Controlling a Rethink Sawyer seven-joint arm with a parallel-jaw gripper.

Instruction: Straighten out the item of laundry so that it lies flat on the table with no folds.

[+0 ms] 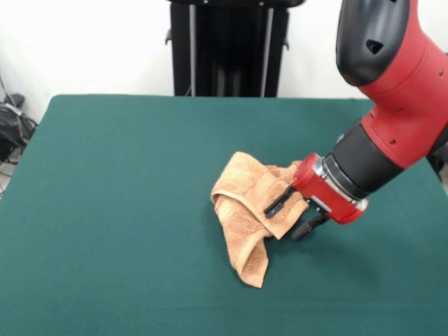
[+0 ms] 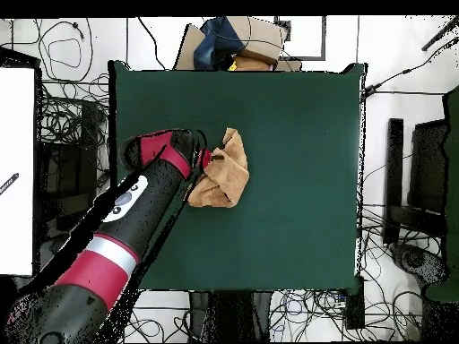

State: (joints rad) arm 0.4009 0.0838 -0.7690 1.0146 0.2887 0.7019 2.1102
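Note:
The tan-orange towel [image 1: 245, 206] lies crumpled and folded over itself a little right of the middle of the dark green table [image 1: 119, 182]. One narrow folded end points toward the front edge. My gripper [image 1: 294, 215] comes in low from the right, tilted toward the towel. Its two black fingers [image 1: 278, 204] are apart and straddle the towel's right-hand flap. In the overhead view the towel [image 2: 228, 177] sits left of the table's [image 2: 296, 125] centre, and the gripper [image 2: 207, 160] is at its left edge.
The black pedestal [image 1: 227, 49] stands behind the table's far edge. Cables [image 1: 12, 122] lie off the table's left side. In the overhead view, boxes [image 2: 240, 40] sit beyond the top edge and a white panel [image 2: 16, 170] stands at the left.

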